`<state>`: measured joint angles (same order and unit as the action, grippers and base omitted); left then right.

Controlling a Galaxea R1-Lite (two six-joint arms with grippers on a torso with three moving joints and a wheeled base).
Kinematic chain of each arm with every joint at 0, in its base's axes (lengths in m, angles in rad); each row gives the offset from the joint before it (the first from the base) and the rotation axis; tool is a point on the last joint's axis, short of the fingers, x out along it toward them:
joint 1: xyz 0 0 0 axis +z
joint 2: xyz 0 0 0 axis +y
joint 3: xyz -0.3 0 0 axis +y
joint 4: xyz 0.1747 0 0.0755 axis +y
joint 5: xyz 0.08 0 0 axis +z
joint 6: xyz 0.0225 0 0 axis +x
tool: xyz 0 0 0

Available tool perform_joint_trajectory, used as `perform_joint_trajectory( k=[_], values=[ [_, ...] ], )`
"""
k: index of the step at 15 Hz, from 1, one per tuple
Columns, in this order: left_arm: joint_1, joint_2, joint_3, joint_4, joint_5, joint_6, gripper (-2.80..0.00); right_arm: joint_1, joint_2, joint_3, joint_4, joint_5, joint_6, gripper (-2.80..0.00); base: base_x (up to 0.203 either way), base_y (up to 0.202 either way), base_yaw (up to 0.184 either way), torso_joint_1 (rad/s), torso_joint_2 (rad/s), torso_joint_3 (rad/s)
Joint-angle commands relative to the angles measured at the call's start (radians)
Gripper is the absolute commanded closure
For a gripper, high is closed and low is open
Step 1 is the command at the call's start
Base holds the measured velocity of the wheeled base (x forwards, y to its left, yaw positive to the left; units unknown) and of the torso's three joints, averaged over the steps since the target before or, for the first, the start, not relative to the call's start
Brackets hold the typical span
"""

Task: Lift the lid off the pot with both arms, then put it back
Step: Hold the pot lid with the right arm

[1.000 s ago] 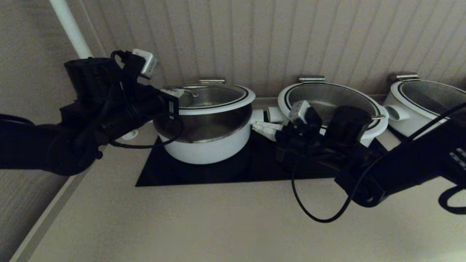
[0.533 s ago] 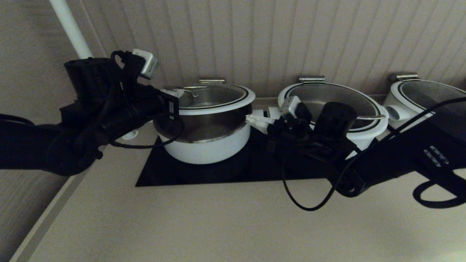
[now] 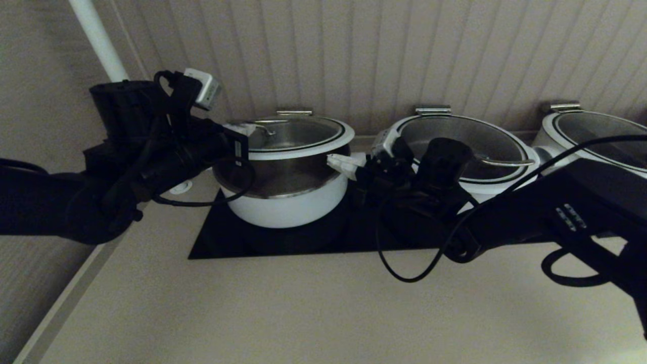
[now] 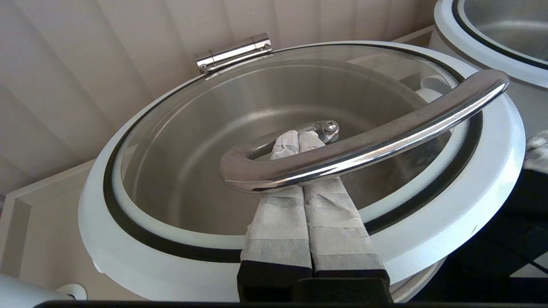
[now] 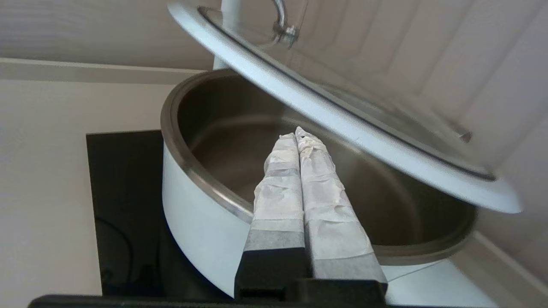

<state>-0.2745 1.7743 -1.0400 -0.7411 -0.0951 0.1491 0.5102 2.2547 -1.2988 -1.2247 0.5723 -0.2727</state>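
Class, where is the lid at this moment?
In the head view the lid hangs raised above the pot, left of centre, between the left gripper and right gripper.

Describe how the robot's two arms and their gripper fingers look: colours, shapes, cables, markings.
Both are bulky black arms with looping black cables. The left gripper and the right gripper have long, flat fingers wrapped in pale grey-white tape on black bases. A small white-grey box tops the left wrist; the right forearm bears pale markings.

Round glass lid with broad white rim and curved steel loop handle (image 3: 295, 135): raised, tilted above its pot. Deep white round pot with steel interior (image 3: 287, 189): uncovered, upright near the worktop's rear left corner.
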Motion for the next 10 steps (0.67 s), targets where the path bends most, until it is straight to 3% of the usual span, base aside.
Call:
perform_joint_trajectory(
  k=[1, 5, 10],
  values=[
    [0.0, 0.004, 0.0, -0.004, 0.0, 0.001, 0.0, 0.001, 0.027, -0.01, -0.01, 0.003, 0.026, 0.0, 0.0, 0.0, 0.0, 0.0, 0.0, 0.0],
    [0.0, 0.005, 0.001, -0.004, 0.0, 0.001, 0.0, 0.007, 0.053, -0.015, -0.009, -0.005, 0.05, 0.0, 0.0, 0.0, 0.0, 0.0, 0.0, 0.0],
    [0.0, 0.004, 0.006, -0.004, 0.002, 0.001, 0.0, 0.007, 0.089, -0.108, 0.034, -0.077, 0.087, 0.0, 0.0, 0.0, 0.0, 0.0, 0.0, 0.0]
  ],
)
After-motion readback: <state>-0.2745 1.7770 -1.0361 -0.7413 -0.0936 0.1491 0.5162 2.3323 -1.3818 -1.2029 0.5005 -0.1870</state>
